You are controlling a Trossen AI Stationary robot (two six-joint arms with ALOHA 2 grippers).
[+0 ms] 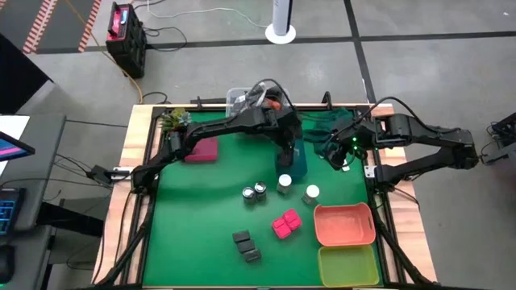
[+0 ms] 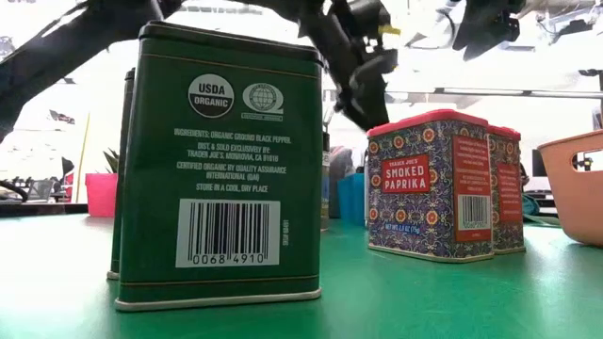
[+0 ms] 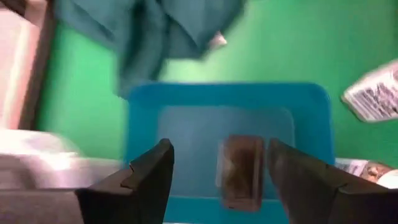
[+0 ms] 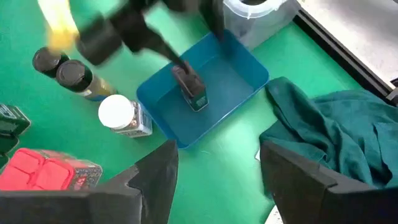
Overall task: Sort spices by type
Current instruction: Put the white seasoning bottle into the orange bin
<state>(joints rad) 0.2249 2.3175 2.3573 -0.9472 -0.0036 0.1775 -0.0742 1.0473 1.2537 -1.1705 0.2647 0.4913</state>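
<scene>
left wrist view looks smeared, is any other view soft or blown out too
Left wrist view: motion blur smears the blue tray and the jar in it. Right wrist view: sharp on the tray, but the left arm above it is streaked. Low view: strongly backlit, room washed out white, green tin crisp. High view: evenly lit, no glare.

A blue tray [image 1: 297, 161] sat near the green counter's [image 1: 201, 234] centre. At its two o'clock lay a teal cloth [image 1: 326, 125]; at five o'clock, an orange tray [image 1: 345, 224] touched a yellow-green tray [image 1: 349, 266].

Two dark jointed arms [image 1: 218, 133], seemingly matte black.
</scene>
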